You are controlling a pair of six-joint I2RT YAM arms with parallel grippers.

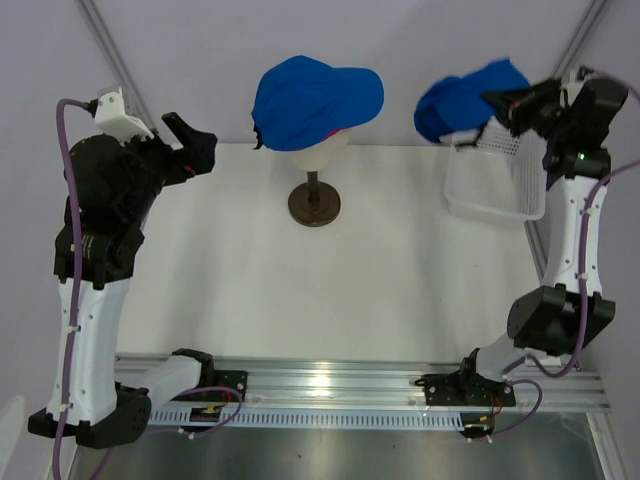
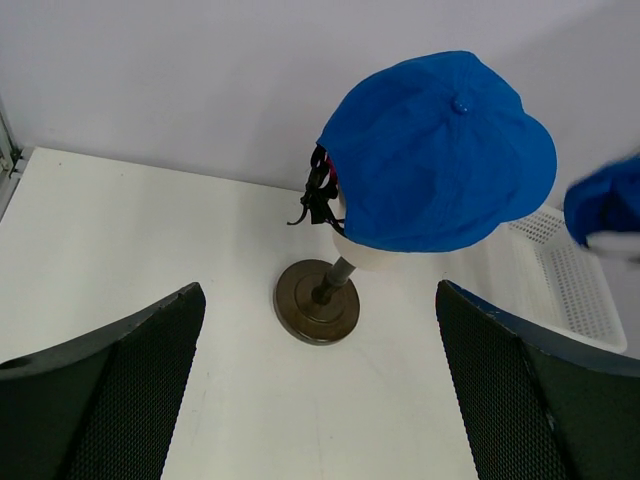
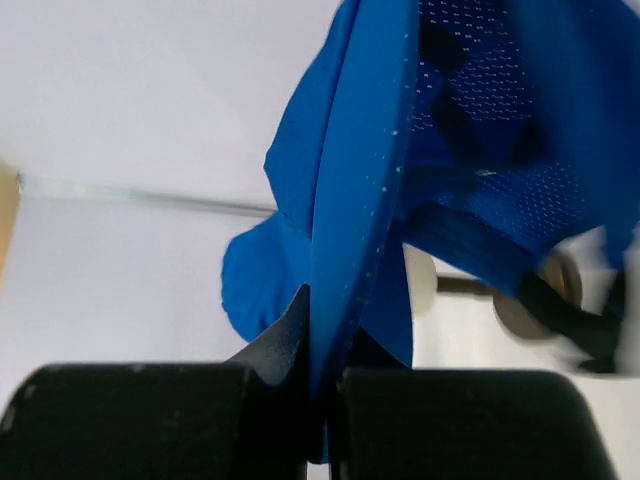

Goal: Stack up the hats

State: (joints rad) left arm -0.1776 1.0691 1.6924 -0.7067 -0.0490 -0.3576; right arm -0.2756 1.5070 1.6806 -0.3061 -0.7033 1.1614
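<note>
A royal blue hat (image 1: 315, 98) (image 2: 440, 150) sits on the cream mannequin head (image 1: 326, 152) at the back middle of the table. A thin magenta edge of a hat (image 1: 338, 130) peeks out under it. A second blue hat (image 1: 462, 100) (image 3: 400, 150) hangs in the air over the white basket at the back right. My right gripper (image 1: 497, 103) (image 3: 325, 390) is shut on its fabric edge. My left gripper (image 1: 193, 140) (image 2: 318, 295) is raised at the left and open, pointing toward the head with nothing between its fingers.
The mannequin head stands on a thin post with a dark round base (image 1: 314, 204) (image 2: 318, 300). A white mesh basket (image 1: 490, 190) (image 2: 575, 280) sits at the back right of the table, under the right gripper. Grey walls close off the back.
</note>
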